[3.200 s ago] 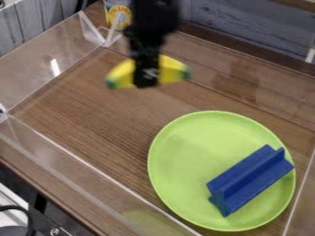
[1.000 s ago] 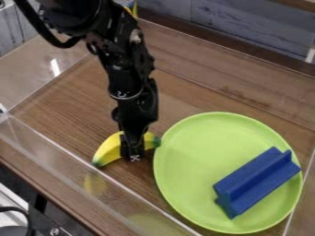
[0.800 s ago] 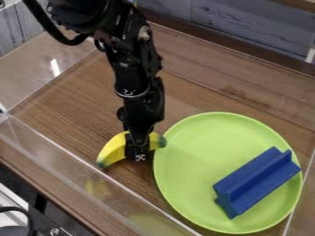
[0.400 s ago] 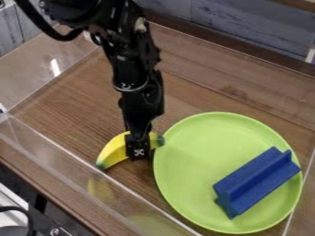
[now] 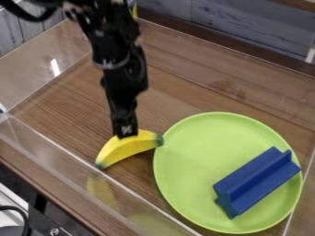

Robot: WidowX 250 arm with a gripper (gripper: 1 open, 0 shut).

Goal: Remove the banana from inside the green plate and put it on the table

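Observation:
The yellow banana (image 5: 129, 147) lies on the brown wood table (image 5: 74, 106), just left of the green plate (image 5: 204, 147) and close to its rim. My gripper (image 5: 123, 126) hangs straight above the banana's upper edge, lifted off it, fingers pointing down. The jaws look slightly parted with nothing between them. A blue block (image 5: 256, 182) rests on the plate's right side.
Clear acrylic walls (image 5: 43, 152) ring the tabletop, one close to the banana along the front left. A yellow-and-white object (image 5: 117, 13) stands at the back behind the arm.
The gripper let go of the banana and rose off it, drifting slightly left. The banana stays on the table beside the plate.

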